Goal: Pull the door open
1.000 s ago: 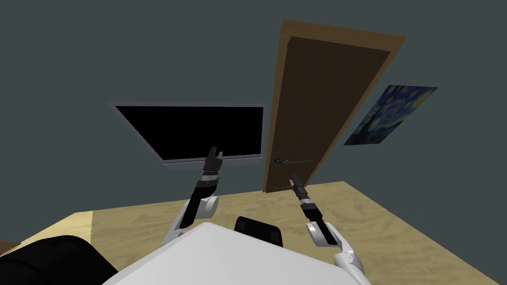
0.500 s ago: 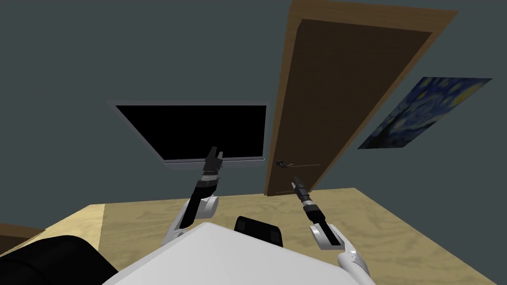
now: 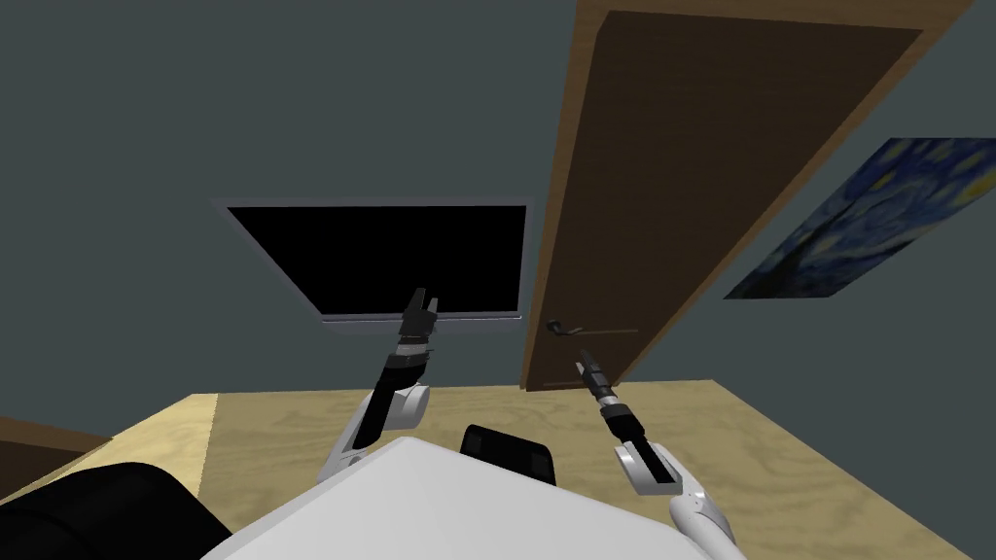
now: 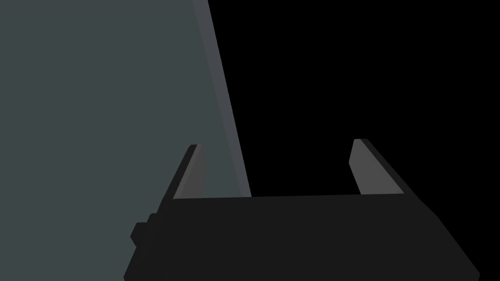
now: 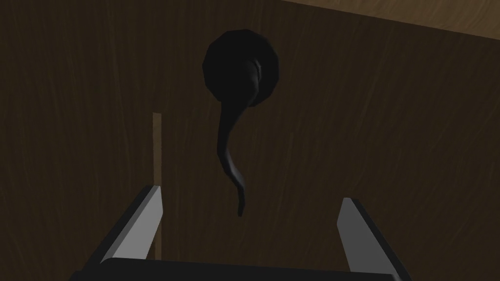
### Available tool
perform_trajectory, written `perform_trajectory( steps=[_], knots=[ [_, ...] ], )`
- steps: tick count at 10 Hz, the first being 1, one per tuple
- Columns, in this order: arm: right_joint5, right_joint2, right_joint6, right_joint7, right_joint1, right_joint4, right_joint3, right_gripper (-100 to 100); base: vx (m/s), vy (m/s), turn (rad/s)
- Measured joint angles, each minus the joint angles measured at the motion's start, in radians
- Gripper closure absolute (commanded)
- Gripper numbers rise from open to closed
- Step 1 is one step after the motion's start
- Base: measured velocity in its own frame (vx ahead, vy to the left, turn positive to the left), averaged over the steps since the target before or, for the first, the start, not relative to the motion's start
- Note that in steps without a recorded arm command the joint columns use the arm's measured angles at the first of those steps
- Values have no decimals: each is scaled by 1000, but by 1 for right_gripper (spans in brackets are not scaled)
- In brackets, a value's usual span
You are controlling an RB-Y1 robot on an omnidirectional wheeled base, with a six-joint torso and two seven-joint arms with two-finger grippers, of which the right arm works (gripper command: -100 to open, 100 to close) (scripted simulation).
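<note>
Door (image 3: 681,194): nearer after my advance; lever handle (image 5: 233,113) just ahead of right end effector (image 5: 249,194), fingers apart, ungrasped; approach nearly complete.

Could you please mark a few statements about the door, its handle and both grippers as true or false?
1. The right gripper has its jaws open. True.
2. The right gripper grips the door handle. False: the door handle is untouched, ahead of the open jaws.
3. The door sits shut in its frame. True.
4. The left gripper is at the door handle. False: it hovers before the black panel, left of the door.
5. The left gripper's jaws are open. True.
</note>
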Motion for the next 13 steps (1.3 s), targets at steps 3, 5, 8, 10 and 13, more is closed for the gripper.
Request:
perform_trajectory(
  steps=[3, 5, 8, 10, 13],
  knots=[
    [-11, -5, -4, 4, 2, 18, -4, -100, 89, 31, 173],
    [-42, -20, -16, 14, 33, 16, -22, -100, 175, 62, 219],
    [-94, -43, -31, 27, 70, 23, -53, -100, 168, 24, 245],
    [-132, -59, -50, 38, 111, 21, -75, -100, 127, -33, 137],
    [-134, -60, -50, 37, 109, 21, -77, 100, -21, 4, -14]
  ],
)
